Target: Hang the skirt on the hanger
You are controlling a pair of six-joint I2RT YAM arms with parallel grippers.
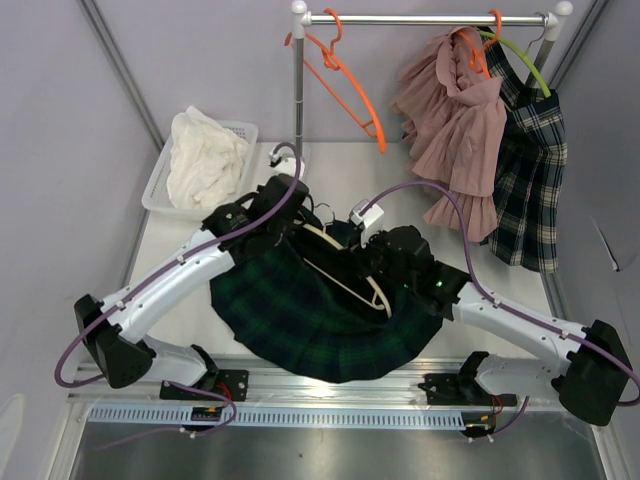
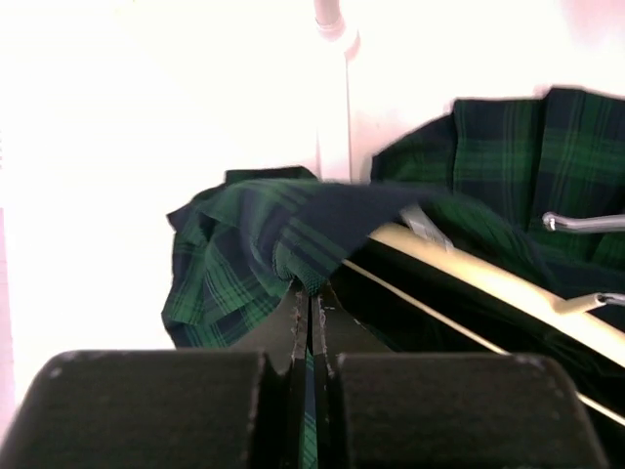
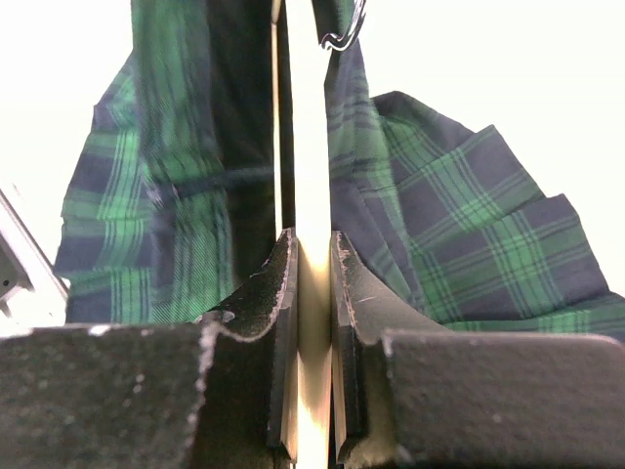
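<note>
A dark green plaid skirt (image 1: 300,310) lies spread on the table in front of both arms. A cream wooden hanger (image 1: 345,272) lies across its upper part, partly under the fabric. My left gripper (image 1: 283,228) is shut on the skirt's waistband (image 2: 303,278), lifting the cloth over the hanger's end (image 2: 459,264). My right gripper (image 1: 385,275) is shut on the hanger's wooden arm (image 3: 312,176), with skirt fabric (image 3: 459,234) on both sides of it. The hanger's metal hook (image 3: 344,34) shows at the top of the right wrist view.
A clothes rail (image 1: 430,18) at the back holds an orange hanger (image 1: 345,75), a pink dress (image 1: 455,130) and a plaid dress (image 1: 530,170). A white basket (image 1: 160,185) with white cloth (image 1: 205,155) stands at the back left. The rail's post (image 1: 298,85) rises just behind my left gripper.
</note>
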